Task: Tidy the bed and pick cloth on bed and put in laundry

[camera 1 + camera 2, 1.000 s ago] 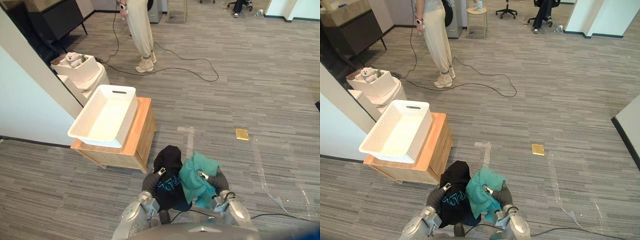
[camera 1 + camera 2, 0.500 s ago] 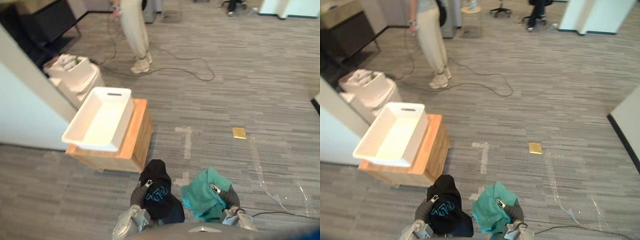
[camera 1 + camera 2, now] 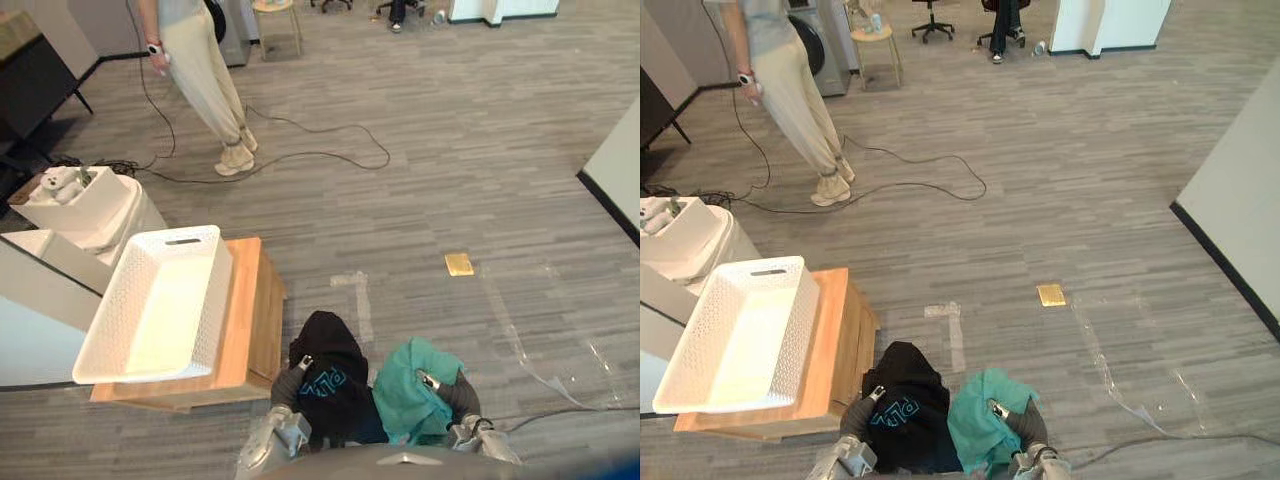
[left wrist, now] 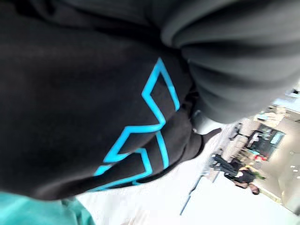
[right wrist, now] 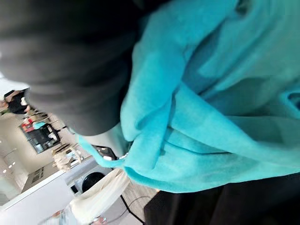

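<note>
Grey wood-grain plank floor (image 3: 480, 150) of an open room, seen from my head camera. Nearest, my left hand (image 3: 304, 364) carries a black garment (image 3: 330, 390) draped over it. My right hand (image 3: 430, 381) carries a teal cloth (image 3: 400, 405) in the same way. Both hands are clamped. The two cloths touch along their inner edges, whereas half a second ago a narrow gap showed between them. The black garment bears a bright blue outlined graphic, seen close in the left wrist view, with too little of it showing to read as lettering. Just beside the black garment, on my left, stands a low wooden table (image 3: 255, 300) bearing a white perforated laundry basket (image 3: 214, 300) with nothing in it. The whole view has swung since the earlier frames, so the changed place of table and basket in the picture is the camera's shift, not theirs. Beyond the cloths lie pale tape marks (image 3: 357, 300) and a small yellow square (image 3: 459, 264) on the floor. Farther left, a white bin (image 3: 95, 215) holds a pale plush toy (image 3: 58, 182). Farthest, a person (image 3: 205, 80) in light trousers stands beside a black cable (image 3: 330, 155) looping over the floor. A small stool (image 3: 275, 12) stands behind.
</note>
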Controlling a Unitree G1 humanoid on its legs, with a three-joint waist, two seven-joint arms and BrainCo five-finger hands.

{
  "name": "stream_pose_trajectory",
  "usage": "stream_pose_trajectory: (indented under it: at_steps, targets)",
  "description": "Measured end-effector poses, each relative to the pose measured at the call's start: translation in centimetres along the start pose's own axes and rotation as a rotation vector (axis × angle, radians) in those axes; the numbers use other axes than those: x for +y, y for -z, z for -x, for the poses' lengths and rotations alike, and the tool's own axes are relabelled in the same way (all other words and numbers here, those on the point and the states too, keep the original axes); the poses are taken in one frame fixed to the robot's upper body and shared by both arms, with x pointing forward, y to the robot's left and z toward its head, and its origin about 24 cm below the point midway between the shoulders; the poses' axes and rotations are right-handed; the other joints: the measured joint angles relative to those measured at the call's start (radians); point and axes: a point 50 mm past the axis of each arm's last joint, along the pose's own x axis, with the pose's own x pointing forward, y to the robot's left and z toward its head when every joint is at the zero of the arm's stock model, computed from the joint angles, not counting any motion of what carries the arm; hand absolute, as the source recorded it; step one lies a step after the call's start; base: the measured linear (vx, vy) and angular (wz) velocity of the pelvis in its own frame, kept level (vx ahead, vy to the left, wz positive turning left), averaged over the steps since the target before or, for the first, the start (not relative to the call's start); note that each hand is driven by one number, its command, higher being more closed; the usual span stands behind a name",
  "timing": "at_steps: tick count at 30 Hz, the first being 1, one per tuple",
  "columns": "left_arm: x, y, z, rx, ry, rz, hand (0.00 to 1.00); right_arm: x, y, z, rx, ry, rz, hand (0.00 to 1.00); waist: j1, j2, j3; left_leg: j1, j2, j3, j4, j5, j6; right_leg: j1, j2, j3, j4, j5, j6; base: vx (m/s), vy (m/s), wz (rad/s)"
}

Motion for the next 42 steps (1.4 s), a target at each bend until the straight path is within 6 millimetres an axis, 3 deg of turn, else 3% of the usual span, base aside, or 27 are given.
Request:
stream_pose_trajectory:
  at_steps: [3,6,7,8,9,10,11,12,14,15,17,18,20,22,23,24,25,27,28,30,31,33,35,37,39,40,42]
  targets:
    - [0.7,-0.3,0.2,-0.011,-0.022,-0.023,1.00,0.7,0.4,0.6,0.005,-0.044,0.000,1.00,-0.003,-0.025,0.009,0.093,0.008,-0.028,-0.021,-0.032,-0.006,-0.098,-0.002,-0.070,0.017,-0.077,-0.036,0.38,-0.015,0.38]
    - [0.8,-1.0,-0.3,-0.032,-0.039,-0.011,1.00,0.9,-0.3,0.4,-0.038,-0.072,0.012,1.00,-0.033,0.000,0.021,0.164,0.059,-0.097,-0.034,-0.036,-0.017,-0.145,0.019,-0.173,-0.284,-0.084,-0.082,0.53,-0.113,0.76]
    - [0.8,-1.6,-0.8,-0.050,-0.036,-0.013,1.00,1.0,-0.6,0.4,-0.056,-0.079,0.016,1.00,-0.041,0.014,0.030,0.178,0.090,-0.135,-0.030,-0.036,-0.032,-0.144,0.051,-0.171,-0.468,-0.019,-0.099,0.52,-0.232,0.96]
    - [0.8,-2.3,-1.2,-0.070,-0.031,-0.019,1.00,1.2,-0.8,0.4,-0.073,-0.090,0.020,1.00,-0.042,0.015,0.033,0.194,0.109,-0.168,-0.031,-0.042,-0.062,-0.135,0.077,-0.137,-0.664,0.090,-0.089,0.53,-0.264,0.93]
    - [1.0,-2.4,-1.2,-0.072,-0.034,-0.020,1.00,1.2,-0.9,0.4,-0.080,-0.094,0.021,1.00,-0.041,0.009,0.033,0.201,0.110,-0.181,-0.029,-0.051,-0.085,-0.125,0.079,-0.112,-0.749,0.155,-0.079,0.54,-0.320,0.91]
    - [1.4,-3.0,-1.0,-0.087,-0.038,-0.023,1.00,1.6,-1.1,0.5,-0.095,-0.108,0.022,1.00,-0.043,-0.026,0.036,0.239,0.099,-0.209,-0.028,-0.086,-0.135,-0.112,0.059,-0.066,-0.807,0.280,-0.087,0.56,-0.358,0.77]
    - [0.9,-2.7,-1.5,-0.079,-0.035,0.009,1.00,1.2,-1.7,0.2,-0.102,-0.110,0.053,1.00,-0.053,0.032,0.061,0.276,0.157,-0.233,-0.020,-0.118,-0.150,-0.116,0.095,-0.088,-0.696,0.271,-0.124,0.61,-0.410,0.67]
    - [0.7,-2.6,-1.5,-0.080,-0.026,0.015,1.00,1.0,-2.2,-0.1,-0.113,-0.116,0.069,1.00,-0.049,0.046,0.061,0.272,0.172,-0.238,-0.005,-0.106,-0.161,-0.128,0.107,-0.094,-0.657,0.224,-0.139,0.47,-0.351,0.24]
    - [0.5,-2.2,-1.2,-0.088,-0.036,0.039,1.00,1.3,-3.7,-1.0,-0.155,-0.155,0.101,1.00,-0.034,0.070,0.058,0.223,0.201,-0.251,0.137,-0.043,-0.146,-0.152,0.131,-0.116,-0.550,0.105,-0.162,0.45,-0.395,-0.08]
    - [0.6,-2.1,-1.1,-0.089,-0.043,0.053,1.00,1.5,-3.9,-1.2,-0.160,-0.166,0.104,1.00,-0.029,0.074,0.058,0.189,0.212,-0.260,0.210,-0.015,-0.145,-0.139,0.139,-0.126,-0.551,0.087,-0.171,0.48,-0.415,0.09]
    - [0.3,-1.8,-1.1,-0.106,-0.064,0.148,1.00,1.6,-4.4,-1.4,-0.161,-0.194,0.138,1.00,-0.030,0.106,0.086,-0.010,0.288,-0.301,0.619,0.140,-0.156,0.015,0.198,-0.184,-0.689,0.072,-0.186,0.39,-0.219,0.42]
    - [0.2,-1.8,-1.0,-0.109,-0.061,0.161,1.00,1.5,-4.4,-1.3,-0.155,-0.198,0.155,1.00,-0.024,0.116,0.088,-0.056,0.293,-0.296,0.708,0.119,-0.155,0.058,0.207,-0.201,-0.721,0.070,-0.190,0.37,-0.115,0.52]
    - [0.0,-1.8,-0.7,-0.120,-0.047,0.171,1.00,1.5,-4.3,-1.2,-0.138,-0.213,0.189,1.00,-0.014,0.097,0.095,-0.158,0.272,-0.237,0.807,0.053,-0.138,0.159,0.210,-0.240,-0.793,0.063,-0.215,0.29,-0.107,0.43]
    - [-0.5,-2.2,-0.3,-0.147,-0.018,0.181,1.00,1.4,-4.6,-1.0,-0.144,-0.232,0.205,1.00,0.006,0.089,0.086,-0.214,0.243,-0.060,0.603,0.009,-0.108,0.263,0.208,-0.312,-0.894,0.078,-0.215,0.30,-0.089,0.45]
    - [-0.6,-2.4,-0.3,-0.155,-0.010,0.182,1.00,1.5,-4.7,-1.1,-0.148,-0.239,0.212,1.00,0.006,0.092,0.083,-0.218,0.241,0.011,0.510,0.037,-0.101,0.278,0.207,-0.339,-0.911,0.087,-0.209,0.38,-0.074,0.83]
    - [-0.8,-2.6,-0.4,-0.157,-0.001,0.181,1.00,1.7,-4.7,-1.0,-0.153,-0.244,0.216,1.00,0.002,0.088,0.072,-0.213,0.242,0.179,0.381,0.084,-0.052,0.306,0.194,-0.399,-0.926,0.076,-0.196,0.42,-0.060,1.52]
    - [-1.3,-2.9,-0.9,-0.154,0.021,0.181,1.00,2.0,-4.8,-0.9,-0.161,-0.246,0.208,1.00,-0.016,0.062,0.052,-0.181,0.211,0.301,0.278,0.104,-0.035,0.323,0.158,-0.478,-0.928,0.070,-0.185,0.36,-0.045,1.78]
    - [-2.6,-3.2,-1.8,-0.156,0.068,0.188,1.00,1.9,-5.6,-0.7,-0.190,-0.254,0.232,1.00,-0.028,0.062,0.043,-0.173,0.189,0.415,0.191,0.102,-0.019,0.329,0.144,-0.559,-0.924,0.060,-0.167,0.23,-0.013,1.69]
    - [-3.1,-3.4,-2.2,-0.153,0.090,0.185,1.00,2.1,-6.4,-0.9,-0.214,-0.265,0.245,1.00,-0.022,0.069,0.038,-0.162,0.160,0.443,0.124,0.095,0.003,0.336,0.136,-0.602,-0.909,0.032,-0.139,0.29,0.019,1.56]
    - [-3.0,-3.2,-2.2,-0.141,0.082,0.185,1.00,2.4,-6.8,-1.3,-0.221,-0.280,0.252,1.00,0.006,0.069,0.037,-0.121,0.109,0.400,0.037,0.071,0.035,0.334,0.099,-0.634,-0.802,-0.032,-0.096,0.27,0.069,1.19]
    - [-2.4,-2.9,-1.9,-0.123,0.060,0.170,1.00,3.2,-7.0,-1.8,-0.218,-0.315,0.261,1.00,0.018,0.053,0.035,-0.095,0.068,0.344,0.003,0.071,0.040,0.294,0.021,-0.612,-0.592,-0.092,-0.088,0.28,0.083,1.00]
    - [-1.9,-2.7,-1.6,-0.102,0.038,0.150,1.00,4.0,-6.9,-2.2,-0.208,-0.349,0.268,1.00,0.017,0.036,0.037,-0.066,0.025,0.264,-0.031,0.074,0.047,0.216,-0.049,-0.513,-0.355,-0.131,-0.107,0.30,0.009,1.42]
    - [-0.9,-2.7,-1.2,-0.081,0.016,0.104,1.00,5.0,-6.0,-2.1,-0.182,-0.362,0.248,1.00,-0.006,0.027,0.031,-0.043,0.003,0.124,-0.049,0.078,0.043,0.183,-0.007,-0.356,-0.352,-0.193,-0.103,0.33,-0.143,2.02]
    - [-0.2,-2.9,-1.1,-0.078,0.007,0.079,1.00,5.6,-5.3,-1.9,-0.168,-0.356,0.233,1.00,-0.010,0.034,0.032,-0.011,0.001,-0.016,-0.076,0.100,0.026,0.147,0.079,-0.185,-0.428,-0.205,-0.114,0.29,-0.199,2.20]
    - [0.1,-2.9,-1.0,-0.075,0.005,0.071,1.00,5.9,-5.0,-1.7,-0.164,-0.342,0.217,1.00,-0.018,0.028,0.029,0.003,-0.007,-0.128,-0.090,0.120,0.005,0.132,0.116,-0.067,-0.551,-0.161,-0.101,0.23,-0.215,2.00]
    - [0.5,-2.9,-0.7,-0.070,-0.003,0.062,1.00,6.3,-4.8,-1.8,-0.167,-0.346,0.202,1.00,0.003,-0.014,0.020,0.028,-0.042,-0.160,-0.124,0.133,-0.014,0.128,0.085,-0.026,-0.657,-0.011,-0.095,0.25,-0.286,1.29]
    - [0.9,-1.6,-0.1,-0.026,-0.032,0.075,1.00,6.2,-4.6,-2.1,-0.151,-0.347,0.208,1.00,0.021,-0.003,0.009,0.066,-0.032,-0.197,-0.173,0.154,-0.047,0.161,0.081,-0.053,-0.669,-0.044,-0.101,0.22,-0.264,0.80]
